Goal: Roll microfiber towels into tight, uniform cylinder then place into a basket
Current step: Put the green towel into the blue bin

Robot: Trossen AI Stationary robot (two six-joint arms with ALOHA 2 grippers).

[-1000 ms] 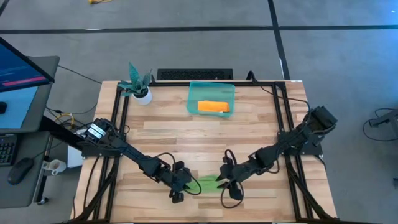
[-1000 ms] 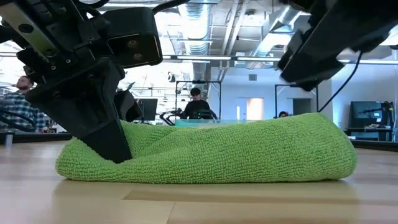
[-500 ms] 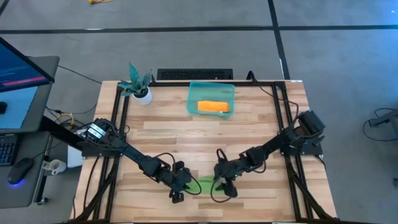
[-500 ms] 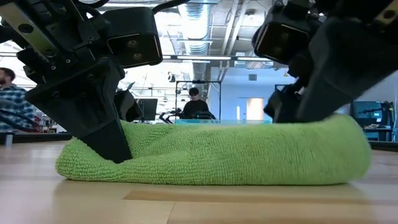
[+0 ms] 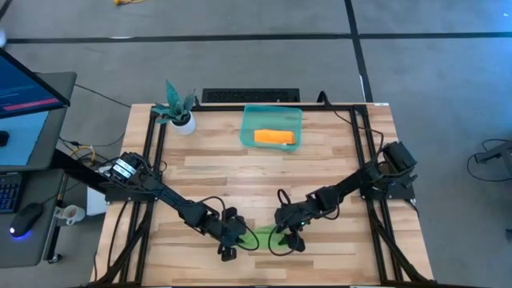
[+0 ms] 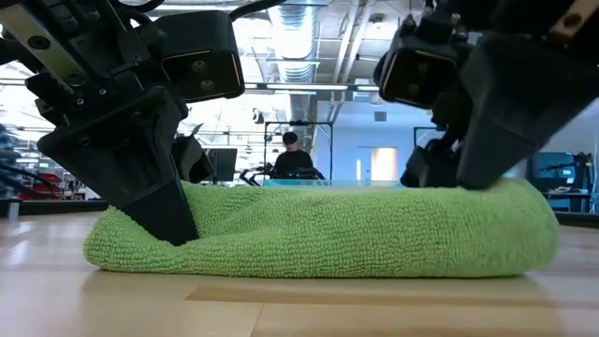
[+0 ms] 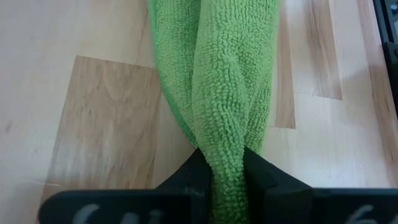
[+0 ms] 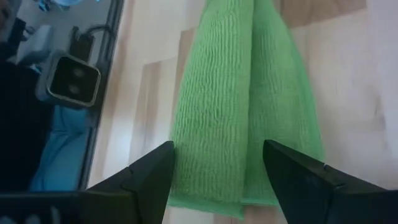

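Note:
The green towel (image 5: 264, 237) lies bunched into a long roll on the table near its front edge, running left to right; it also shows in the low view (image 6: 318, 234). My left gripper (image 5: 234, 240) is shut on its left end. My right gripper (image 5: 286, 238) is open, low over the roll's right end, with one finger on each side (image 8: 217, 149). The orange towel (image 5: 274, 138) lies rolled inside the teal basket (image 5: 250, 120) at the table's far middle. My left gripper pinches the roll's left end (image 7: 227, 158) between its two fingers, several layers gathered together. The fingers come slanting down from the table's left, along the roll. The towel rests on the table. My right gripper's open fingers (image 8: 152, 171) straddle the right end (image 8: 249, 124); I cannot tell whether they touch it.
A small plant in a white pot (image 5: 179, 112) stands at the table's far left corner. Bare wood lies between the green towel and the basket. A monitor, keyboard and mouse sit off the table's left side. People show far off in the room behind.
My right gripper has gone down onto the roll's right end, its fingers now astride it. The roll's right end has bulged rounder and a little farther right. The left end has stayed where it was.

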